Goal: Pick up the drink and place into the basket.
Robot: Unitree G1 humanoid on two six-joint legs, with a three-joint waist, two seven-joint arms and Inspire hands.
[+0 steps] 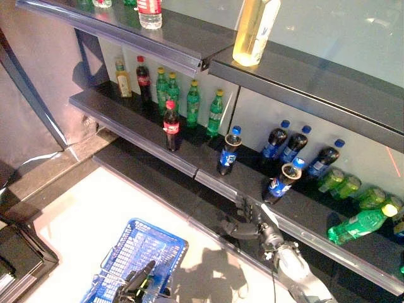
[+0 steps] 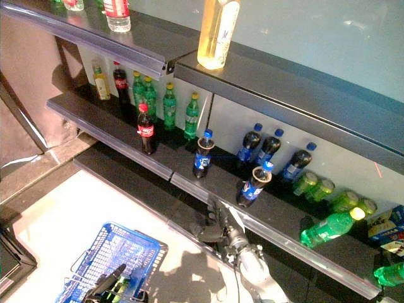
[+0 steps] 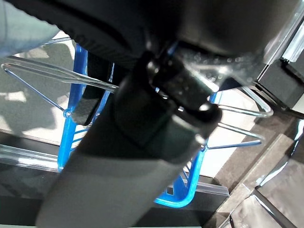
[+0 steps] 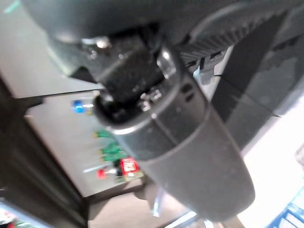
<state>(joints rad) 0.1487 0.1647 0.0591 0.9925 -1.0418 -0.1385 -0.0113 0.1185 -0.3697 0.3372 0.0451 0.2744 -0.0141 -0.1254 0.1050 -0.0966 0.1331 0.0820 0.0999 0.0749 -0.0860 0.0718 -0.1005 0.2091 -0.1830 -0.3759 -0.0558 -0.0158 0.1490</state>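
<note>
- Left eye view gives you the plainest layout: shelves of bottles run across the scene, and the blue basket (image 1: pixel 142 255) sits low at the robot's left, over the pale floor.
- Your left hand (image 1: pixel 140 279) is at the basket's near rim, where the wire handles are. In its own wrist view the thumb fills the frame, so you cannot tell whether the fingers have the handle; holding the basket there would keep it ready to receive a drink.
- Your right hand (image 1: pixel 245 221) is just below the front lip of the middle shelf (image 1: pixel 145 126), fingers spread and loose, with nothing in them. Its wrist view is blocked by the thumb and adds little.
- No drink has been taken yet. The nearest one is a dark cola bottle with a blue cap (image 1: pixel 282 180), standing on the shelf just above the right hand; it looks like the likely target.
- A second blue-capped cola bottle (image 1: pixel 228 150) stands upright near it, and a red-capped cola bottle (image 1: pixel 171 125) stands further toward the robot's left, at the shelf's front edge.
- Green bottles (image 1: pixel 192 101) line the back of the shelf, and one green bottle (image 1: pixel 360 222) stands at the right.
- Expect the nearest bottle to tip easily, so close round its body, not its neck.
</note>
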